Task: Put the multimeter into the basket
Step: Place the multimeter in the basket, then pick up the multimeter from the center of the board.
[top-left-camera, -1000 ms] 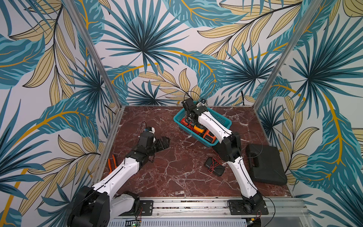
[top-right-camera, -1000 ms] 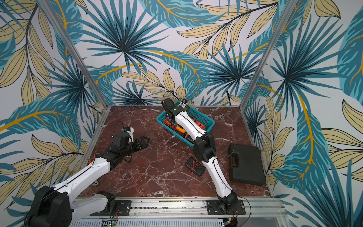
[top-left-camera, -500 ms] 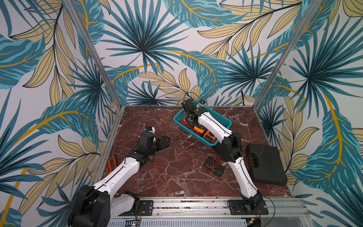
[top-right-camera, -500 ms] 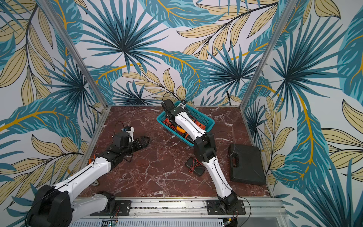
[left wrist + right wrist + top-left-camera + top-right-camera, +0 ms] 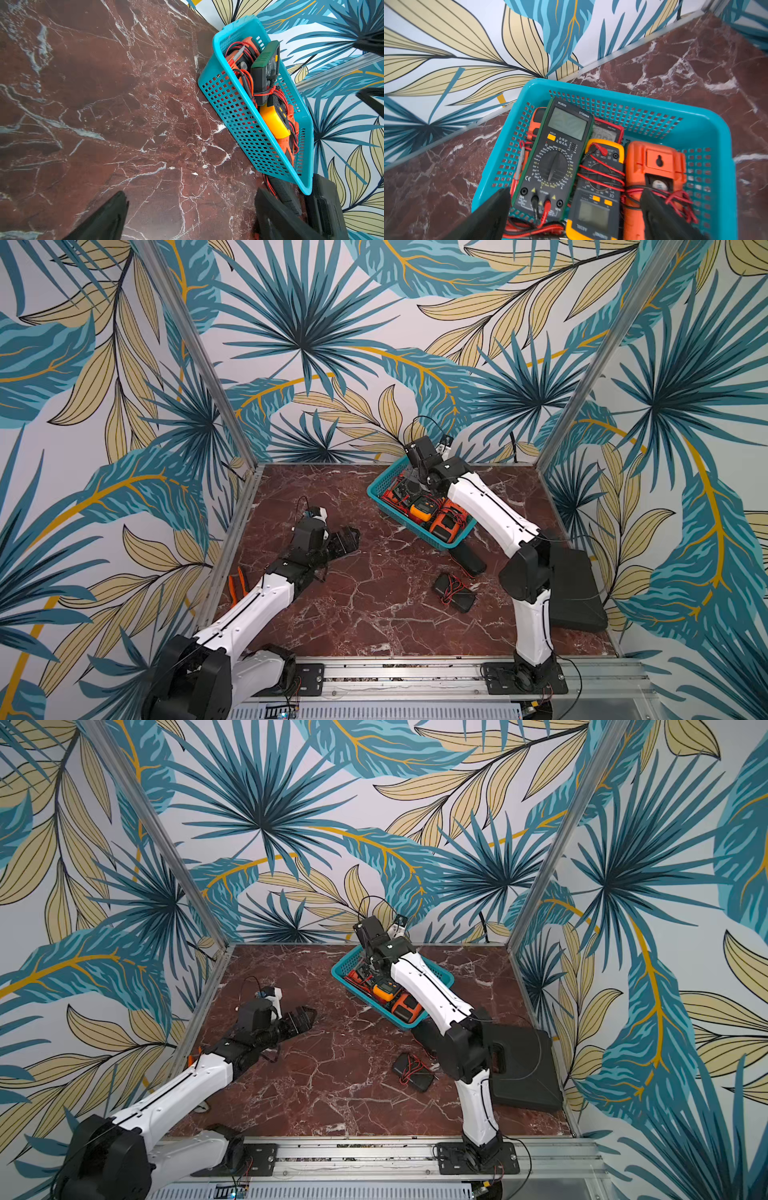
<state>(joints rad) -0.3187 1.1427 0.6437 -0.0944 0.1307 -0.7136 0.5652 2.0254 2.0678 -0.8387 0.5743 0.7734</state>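
Bright, even, diffuse light is filling all views; shadows on the table point(image 5: 374, 614) are falling soft and faint. Right wrist view is blurring slightly, the basket point(image 5: 695, 116) rim softening toward the frame edges.

Walls point(image 5: 299, 344): white, printed with teal fronds and tan leaves on black stems.
Table point(image 5: 104, 104): dark red-brown marble, white veins.
Basket point(image 5: 239, 116): teal-blue, square-hole mesh.
Green-edged multimeter point(image 5: 556, 158): black face, grey screen, yellow button.
Yellow multimeter point(image 5: 600, 187): dark grey face, red leads wound round.
Orange multimeter point(image 5: 658, 162): plain orange back, red leads.
Meter behind them point(image 5: 608, 128): red-edged, I think; mostly hidden.
Case point(image 5: 577, 589): black.
Right arm point(image 5: 486, 506): white shell, black joints.
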